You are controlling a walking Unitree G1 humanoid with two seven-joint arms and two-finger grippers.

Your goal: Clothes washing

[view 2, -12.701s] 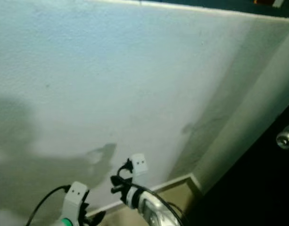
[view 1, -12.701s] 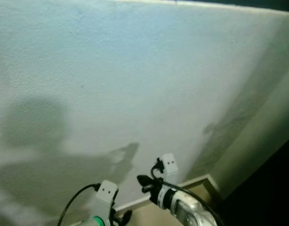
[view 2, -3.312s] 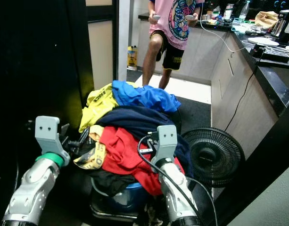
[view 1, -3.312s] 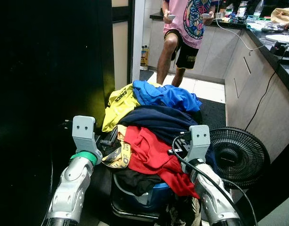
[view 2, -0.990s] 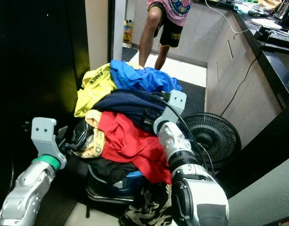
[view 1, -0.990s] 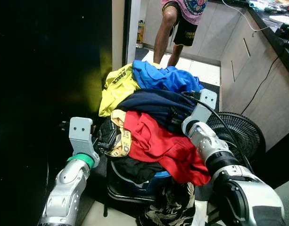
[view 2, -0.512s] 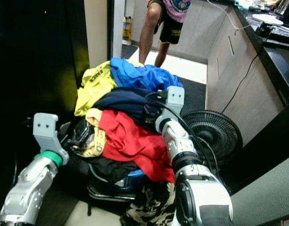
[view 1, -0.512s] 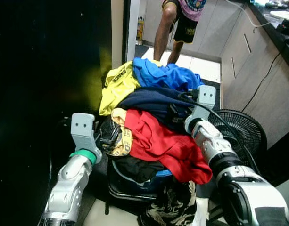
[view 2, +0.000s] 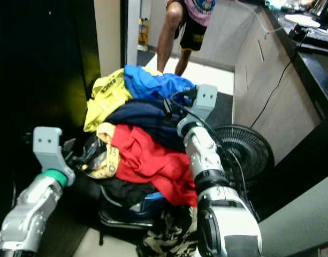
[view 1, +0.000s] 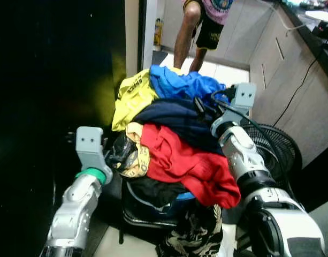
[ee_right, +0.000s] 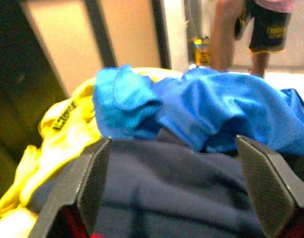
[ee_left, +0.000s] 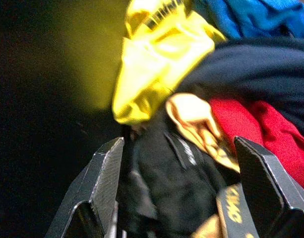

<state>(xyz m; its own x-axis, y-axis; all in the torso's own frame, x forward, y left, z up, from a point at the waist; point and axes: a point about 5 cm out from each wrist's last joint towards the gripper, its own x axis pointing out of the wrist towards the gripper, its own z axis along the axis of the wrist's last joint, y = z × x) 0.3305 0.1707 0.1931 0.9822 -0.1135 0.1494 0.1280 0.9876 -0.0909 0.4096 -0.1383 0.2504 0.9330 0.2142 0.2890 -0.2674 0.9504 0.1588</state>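
Laundry basket (view 1: 153, 211) is so overstuffed the robot's bracketing it, left hand (ee_left: 179, 198) spread around the black garment (ee_left: 176, 173), right hand (ee_right: 174, 188) spread over the navy top (ee_right: 176, 183), probably to steady the pile

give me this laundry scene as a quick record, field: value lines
pile: clothes heap overflowing a basket
top to front: blue shirt, yellow shirt, navy garment, red garment
left gripper: open, at the pile's left side by a black garment
right gripper: open, over the navy garment
nearby: fan, person standing behind
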